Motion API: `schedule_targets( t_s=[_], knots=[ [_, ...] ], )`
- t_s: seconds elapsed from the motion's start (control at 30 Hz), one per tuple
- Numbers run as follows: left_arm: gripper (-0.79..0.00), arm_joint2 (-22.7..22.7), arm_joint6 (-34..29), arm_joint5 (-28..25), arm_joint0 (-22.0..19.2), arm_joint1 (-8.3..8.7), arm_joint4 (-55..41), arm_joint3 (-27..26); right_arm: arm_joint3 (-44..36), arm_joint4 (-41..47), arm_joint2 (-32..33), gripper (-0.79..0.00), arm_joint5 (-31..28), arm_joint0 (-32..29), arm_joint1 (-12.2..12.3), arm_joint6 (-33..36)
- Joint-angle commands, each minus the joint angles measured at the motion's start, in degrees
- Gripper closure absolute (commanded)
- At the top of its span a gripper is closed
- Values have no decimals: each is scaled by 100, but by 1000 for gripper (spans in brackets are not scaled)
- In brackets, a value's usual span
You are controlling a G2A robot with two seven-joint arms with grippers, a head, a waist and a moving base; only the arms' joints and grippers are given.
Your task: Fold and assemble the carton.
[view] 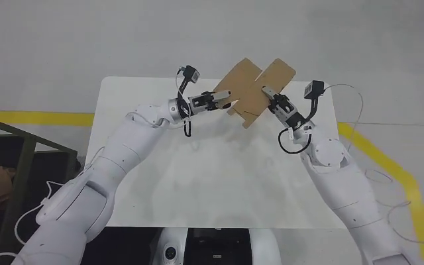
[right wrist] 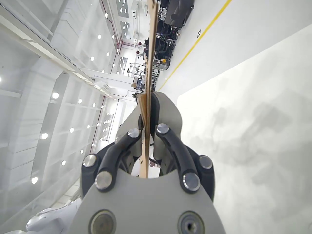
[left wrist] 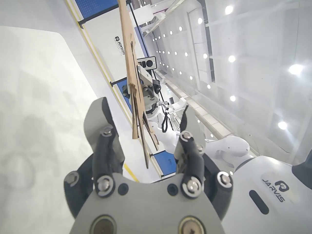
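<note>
A flat brown cardboard carton is held up in the air over the far edge of the white table. My right gripper is shut on the carton, which runs edge-on straight between its fingers. In the top view the right gripper grips the carton's right side. My left gripper is open, its fingers spread on either side of the carton's lower edge without touching it. From above, the left gripper sits at the carton's left edge.
The table's near half is bare white surface. A yellow floor line runs past both sides of the table. A dark frame stands by the table's left side.
</note>
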Motion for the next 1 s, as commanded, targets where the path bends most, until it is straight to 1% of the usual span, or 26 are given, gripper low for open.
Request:
schedule_targets(
  t_s=[0.0, 0.07, 0.17, 0.23, 0.27, 0.3, 0.37, 0.4, 0.43, 0.47, 0.5, 0.53, 0.57, 0.6, 0.73, 0.87, 0.97],
  knots=[
    [-280, -10, 24, -17, -16, -43, -30, 81, 32, -9, -1, 0, -28, 17, -22, -14],
    [-259, -20, 55, -67, -28, -79, -16, 142, 57, -63, 1, 0, -54, 33, -40, -34],
    [-262, -45, 75, -87, -47, -124, -5, 237, 72, -106, 7, 0, -84, 36, -69, -74],
    [-240, -76, 86, -97, -46, -152, -47, 290, 76, -117, 8, 0, -95, 32, -87, -83],
    [-206, -90, 72, -102, -51, -163, -51, 315, 81, -124, 10, 0, -94, 31, -96, -94],
    [-129, -104, 59, -107, -55, -174, -55, 335, 84, -133, 12, 0, -94, 31, -105, -97],
    [-18, -132, 25, -122, -55, -195, -68, 363, 87, -156, 15, 0, -95, 35, -121, -91],
    [0, -147, 8, -130, -55, -205, -77, 376, 97, -183, 20, 0, -96, 39, -128, -87],
    [0, -164, -11, -137, -55, -213, -84, 389, 102, -193, 24, 0, -98, 39, -135, -85],
    [0, -180, -33, -141, -56, -221, -88, 405, 106, -200, 29, -34, -100, 36, -143, -82],
    [0, -196, -53, -143, -56, -228, -87, 418, 111, -206, 35, -191, -103, 29, -150, -87],
    [0, -210, -77, -146, -55, -236, -88, 425, 114, -213, 40, -314, -106, 20, -157, -83],
    [0, -224, -108, -138, -60, -243, -88, 436, 119, -210, 48, -720, -107, 10, -162, -69],
    [0, -242, -146, -132, -70, -248, -89, 447, 126, -208, 62, -785, -109, 1, -167, -56],
    [0, -341, -331, -140, -139, -255, -79, 522, 206, -142, 225, -785, -193, -43, -160, 90],
    [0, -451, -746, -121, -234, -224, -10, 604, 327, -186, 547, -785, -392, -70, -100, 453],
    [0, -495, -1029, 112, -319, -176, 178, 568, 425, -269, 837, -785, -594, -93, -34, 822]
  ],
)
